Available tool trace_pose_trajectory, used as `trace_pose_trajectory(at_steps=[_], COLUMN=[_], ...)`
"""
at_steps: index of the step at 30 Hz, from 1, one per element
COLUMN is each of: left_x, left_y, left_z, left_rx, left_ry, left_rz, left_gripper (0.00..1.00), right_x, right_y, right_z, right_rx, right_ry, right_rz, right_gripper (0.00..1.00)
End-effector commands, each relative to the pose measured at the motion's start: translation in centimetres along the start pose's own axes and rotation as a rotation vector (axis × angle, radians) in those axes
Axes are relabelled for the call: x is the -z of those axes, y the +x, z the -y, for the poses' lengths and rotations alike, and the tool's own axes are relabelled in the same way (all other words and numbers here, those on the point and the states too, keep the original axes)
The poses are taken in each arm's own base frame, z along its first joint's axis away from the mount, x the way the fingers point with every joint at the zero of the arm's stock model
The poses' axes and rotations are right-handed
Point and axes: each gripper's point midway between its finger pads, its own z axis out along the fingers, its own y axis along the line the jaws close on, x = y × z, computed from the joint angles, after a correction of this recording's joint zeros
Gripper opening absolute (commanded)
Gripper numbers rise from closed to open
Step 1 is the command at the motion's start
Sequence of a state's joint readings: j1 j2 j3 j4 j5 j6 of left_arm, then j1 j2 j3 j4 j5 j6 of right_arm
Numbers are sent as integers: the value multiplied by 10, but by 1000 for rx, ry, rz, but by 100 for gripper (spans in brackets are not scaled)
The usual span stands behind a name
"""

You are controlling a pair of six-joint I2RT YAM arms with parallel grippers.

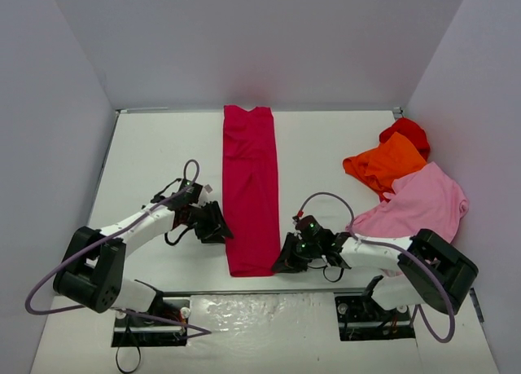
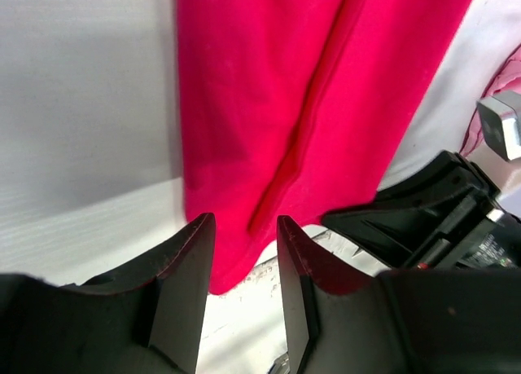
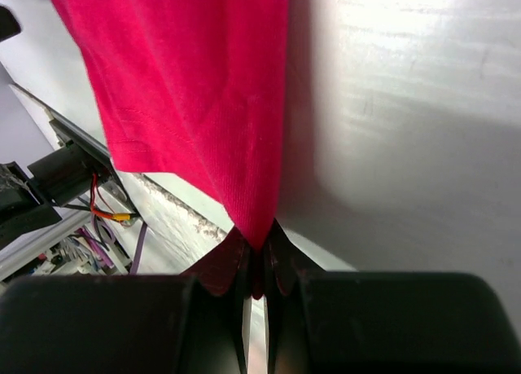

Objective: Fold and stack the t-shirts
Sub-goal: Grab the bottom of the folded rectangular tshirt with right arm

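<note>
The crimson t-shirt [image 1: 251,187] lies on the white table as a long narrow strip running from the back wall toward me. My right gripper [image 1: 285,264] is at its near right corner, shut on the cloth [image 3: 195,89]; the fabric edge is pinched between the closed fingertips of the right gripper [image 3: 259,239]. My left gripper [image 1: 218,227] sits at the strip's left edge, low over the table. In the left wrist view the left gripper [image 2: 244,227] stands open, its fingers apart, with the shirt's near corner [image 2: 285,105] just beyond the tips and nothing gripped.
An orange t-shirt [image 1: 387,164], a bright red one [image 1: 407,132] and a light pink one [image 1: 423,201] lie crumpled in a heap at the right. Grey walls close the table on three sides. The arm bases stand at the near edge.
</note>
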State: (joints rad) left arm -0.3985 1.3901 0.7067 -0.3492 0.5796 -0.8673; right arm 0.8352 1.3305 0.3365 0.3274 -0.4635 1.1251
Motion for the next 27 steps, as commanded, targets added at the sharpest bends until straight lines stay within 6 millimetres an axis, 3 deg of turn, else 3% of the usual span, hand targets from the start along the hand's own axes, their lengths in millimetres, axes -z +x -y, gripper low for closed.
trace_pose_trajectory(at_steps=[1,3,6,8,10,16,17,18,21,27], left_x=[0,8,17,33,25,43,29,27,-17,-61], left_y=[-15,-42,-83,-120,-148,-231,-236,-251,-266,-273], left_z=[21,39,62,91,102,191,184,198,191,189], left_rx=[-41,-132,-249,-346,-383,-565,-556,-579,-576,-537], left_ry=[61,58,7,-12,-51,26,12,28,46,154], left_rz=[39,118,209,295,307,458,434,454,390,343], left_gripper=[29,23,23,22,19,19,19,19,18,18], right_x=[14,21,23,23,22,23,22,22,21,22], right_y=[-8,-10,-9,-7,-5,-2,-1,-1,0,0], right_z=[-29,-38,-37,-35,-31,-29,-29,-30,-30,-34], right_rx=[48,63,61,54,43,36,37,37,38,40], right_ry=[-47,-65,-66,-66,-64,-67,-67,-71,-73,-78], right_rz=[40,55,57,58,55,50,48,45,37,34], right_gripper=[0,0,0,0,0,0,0,0,0,0])
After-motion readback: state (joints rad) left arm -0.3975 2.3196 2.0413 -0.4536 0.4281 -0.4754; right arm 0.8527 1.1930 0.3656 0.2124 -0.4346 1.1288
